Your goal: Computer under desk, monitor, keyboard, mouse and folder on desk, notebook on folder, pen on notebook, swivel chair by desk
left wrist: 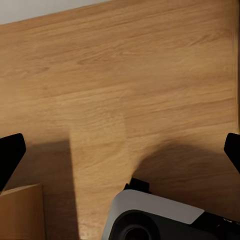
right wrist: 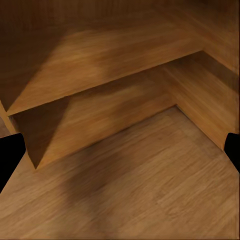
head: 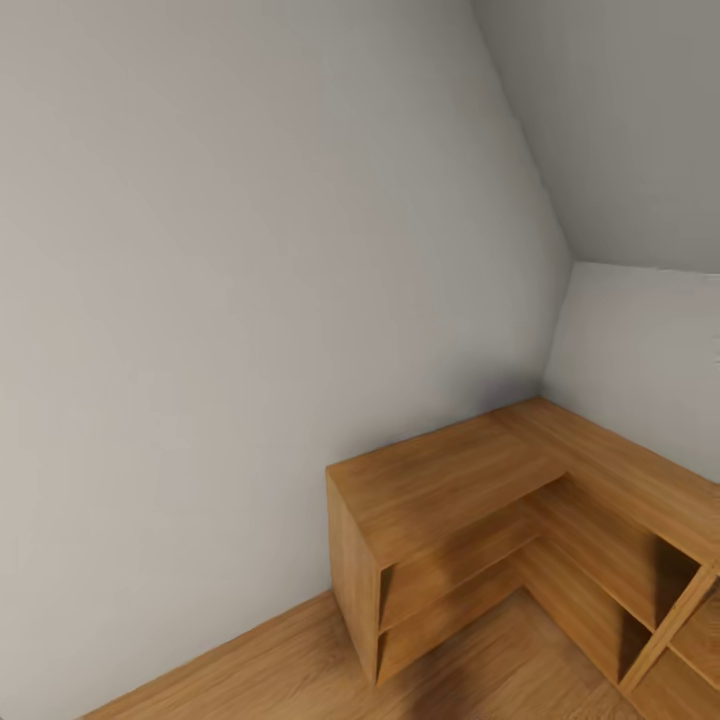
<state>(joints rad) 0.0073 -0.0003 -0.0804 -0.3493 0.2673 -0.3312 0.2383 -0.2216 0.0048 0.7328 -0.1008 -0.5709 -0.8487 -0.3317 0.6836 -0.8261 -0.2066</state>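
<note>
My left gripper is open, with its black fingertips at the two sides of the left wrist view and only wooden floor between them. My right gripper is open too, its black fingertips spread wide with nothing between them. It points at the open lower shelves of a light wooden low cabinet. In the head view that L-shaped low cabinet fills a room corner at the lower right.
Pale grey walls meet in the corner behind the cabinet. Wooden floor runs along the wall foot. A white and grey part of my own body and a wooden cabinet corner show near the left gripper.
</note>
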